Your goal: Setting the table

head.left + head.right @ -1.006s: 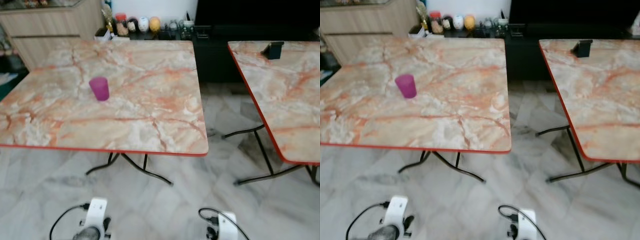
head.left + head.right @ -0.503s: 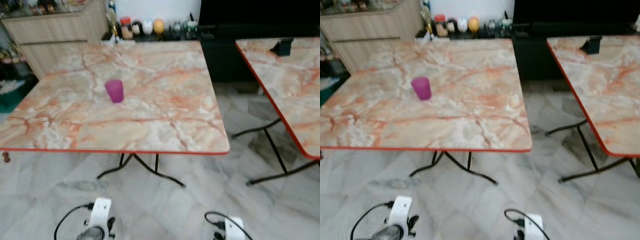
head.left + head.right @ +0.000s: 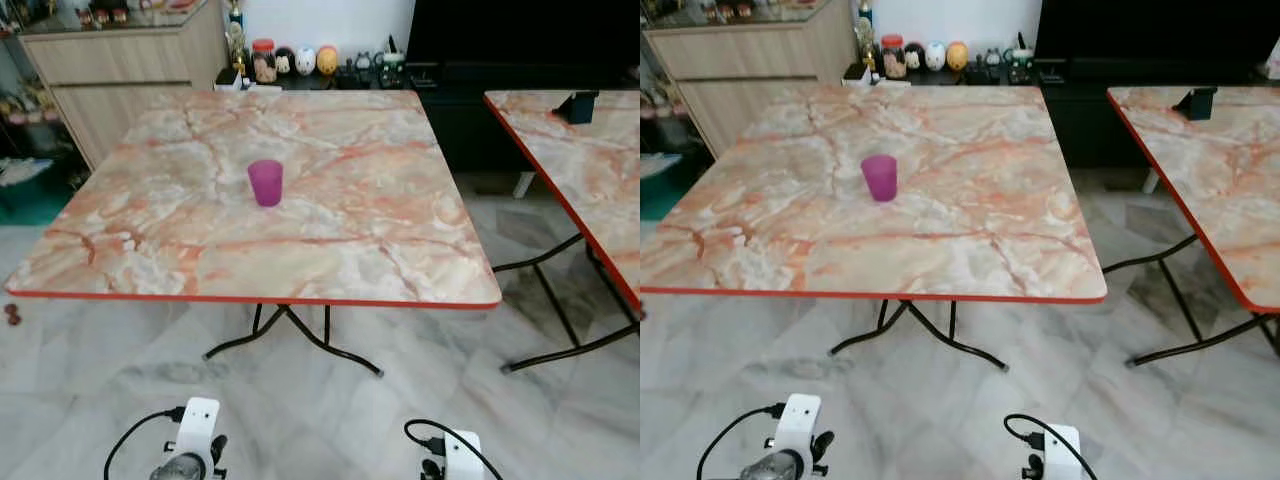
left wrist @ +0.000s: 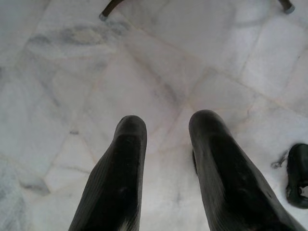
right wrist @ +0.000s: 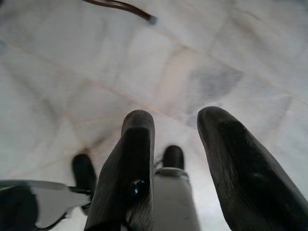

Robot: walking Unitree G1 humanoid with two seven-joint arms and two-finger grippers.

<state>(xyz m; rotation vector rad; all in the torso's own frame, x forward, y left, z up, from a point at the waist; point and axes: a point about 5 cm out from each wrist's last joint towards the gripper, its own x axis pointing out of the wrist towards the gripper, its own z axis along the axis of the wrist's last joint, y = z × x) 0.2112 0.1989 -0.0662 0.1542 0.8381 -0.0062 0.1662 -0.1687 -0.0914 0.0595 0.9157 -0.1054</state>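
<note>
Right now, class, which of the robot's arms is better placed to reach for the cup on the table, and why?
Left, probably. The cup stands left of the table's middle, on the left arm's side. Both grippers, left and right, hang low over the floor with open jaws, so neither is close yet.

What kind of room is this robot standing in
Most likely a home living or dining room: two marble-pattern folding tables, a wooden cabinet against the wall, and a low black TV-style unit holding jars and ornaments.
</note>
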